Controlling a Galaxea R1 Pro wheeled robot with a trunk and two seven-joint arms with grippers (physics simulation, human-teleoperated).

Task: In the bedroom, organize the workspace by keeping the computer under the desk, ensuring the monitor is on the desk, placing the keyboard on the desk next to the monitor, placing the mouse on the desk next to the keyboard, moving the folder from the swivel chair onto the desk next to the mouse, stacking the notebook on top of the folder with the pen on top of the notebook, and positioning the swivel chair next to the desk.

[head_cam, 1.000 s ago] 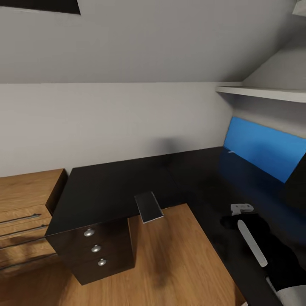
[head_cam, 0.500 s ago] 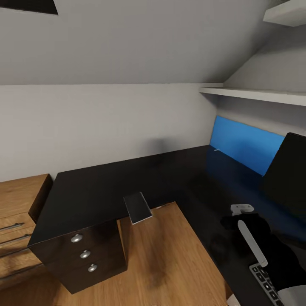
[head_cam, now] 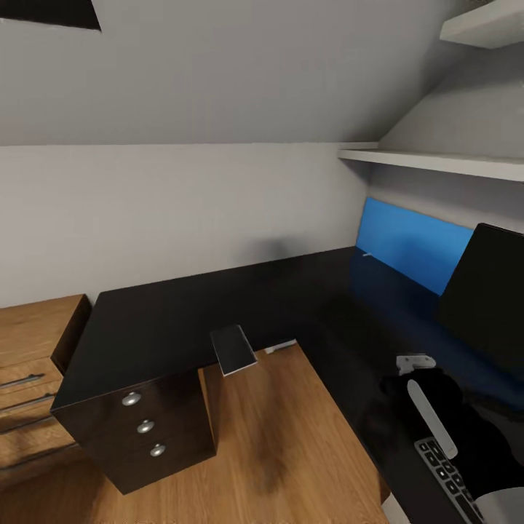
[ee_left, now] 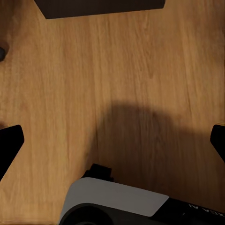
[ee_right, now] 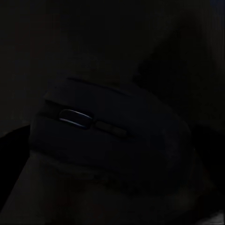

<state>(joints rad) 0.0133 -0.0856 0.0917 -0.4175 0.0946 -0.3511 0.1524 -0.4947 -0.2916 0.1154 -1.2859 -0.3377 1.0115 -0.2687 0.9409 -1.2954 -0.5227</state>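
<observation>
The right pincer [head_cam: 415,364] appears clamped on the dark rounded mouse [ee_right: 110,136], over the black L-shaped surface [head_cam: 189,320]. Best lower it flat at three o'clock, beside the black keyboard [head_cam: 447,473]. The left pincer's [ee_left: 112,140] tips stand apart.

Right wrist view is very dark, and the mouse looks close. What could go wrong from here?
1. The mouse is barely readable in the dark. Whether it is gripped cannot be told, so it might slip.
2. The notebook appears to stick out over the desk edge. A bump could tip it to the floor.
3. The right arm works close to the keyboard and monitor. A wide swing might hit them.
</observation>
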